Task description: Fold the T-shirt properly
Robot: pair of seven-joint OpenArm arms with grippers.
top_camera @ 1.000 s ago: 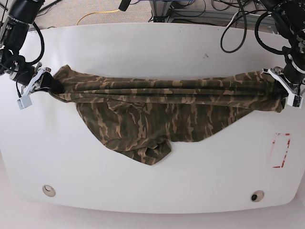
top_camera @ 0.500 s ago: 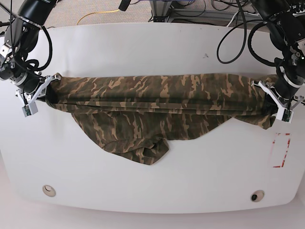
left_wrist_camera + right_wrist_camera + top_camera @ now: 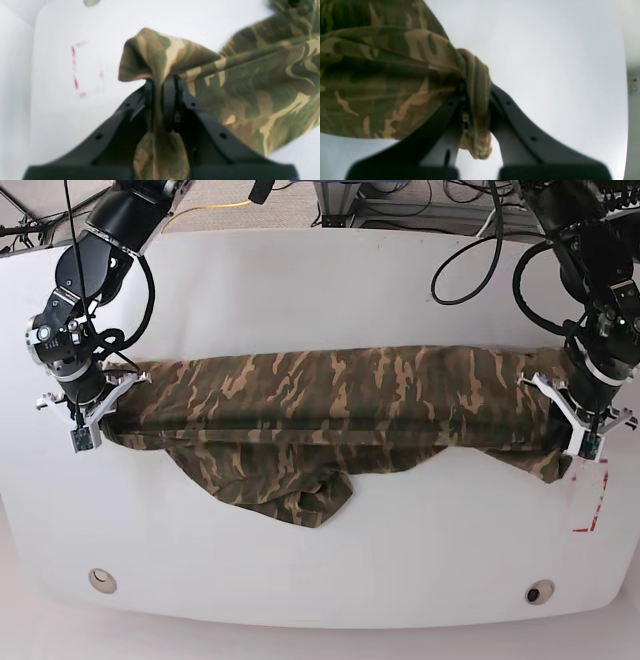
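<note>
We have the soft camouflage-print T-shirt (image 3: 330,405) of olive, brown and tan cloth stretched out sideways across the middle of the white table (image 3: 320,280), and both arms are on it. The left tool (image 3: 160,100) is clamped tight on a bunched corner of cloth, which pokes up past its black fingers (image 3: 170,100). The right tool (image 3: 476,110) is pinched shut on the opposite corner, a rolled wad of fabric sticking out between its fingers (image 3: 505,107).

From the base view, the left tool (image 3: 580,425) sits at one end of the shirt, near the red-marked rectangle (image 3: 590,495), and the right tool (image 3: 90,405) at the other. The top edge runs taut between them, while a loose flap sags toward the near side of the table, below the taut band.

We judge this as the spreading or first-fold step. Next, both tools need to travel together, keeping that edge taut, and lay the held edge down evenly so the sagging flap does not bunch underneath.
</note>
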